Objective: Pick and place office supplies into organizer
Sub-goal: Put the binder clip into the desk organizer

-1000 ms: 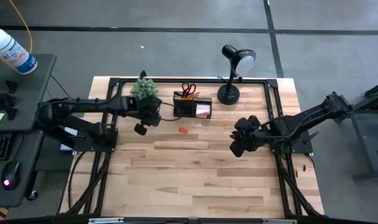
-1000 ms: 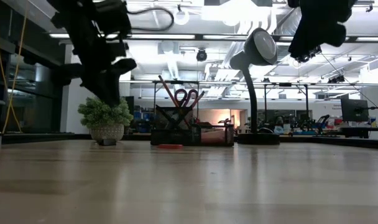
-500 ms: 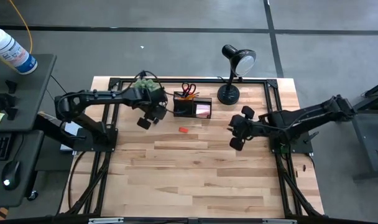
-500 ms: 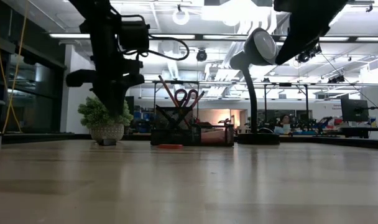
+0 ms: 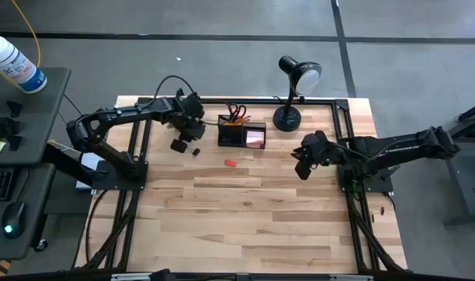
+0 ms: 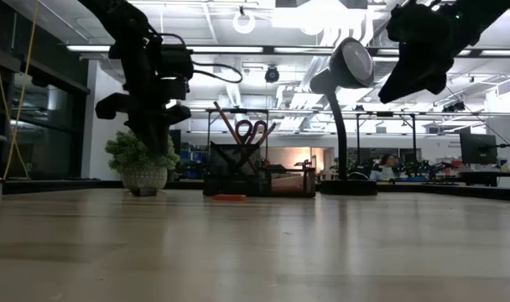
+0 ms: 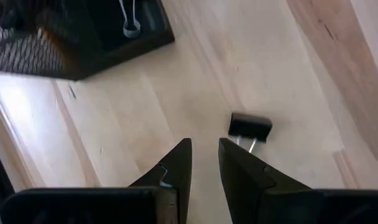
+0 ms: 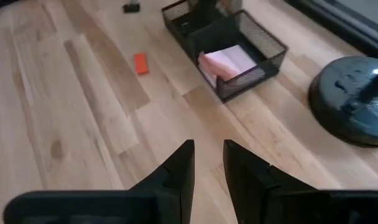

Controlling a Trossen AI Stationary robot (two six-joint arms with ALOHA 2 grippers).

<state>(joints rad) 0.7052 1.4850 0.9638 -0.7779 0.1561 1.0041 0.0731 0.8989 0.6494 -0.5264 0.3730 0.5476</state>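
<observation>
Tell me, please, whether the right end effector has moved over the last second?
Yes. In the high view the right end effector has shifted toward the table's back edge, closer to the lamp base.

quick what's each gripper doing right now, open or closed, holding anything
Left gripper: open a little, empty, above the black binder clip on the table.
Right gripper: open a little, empty, raised beside the organizer.
</observation>
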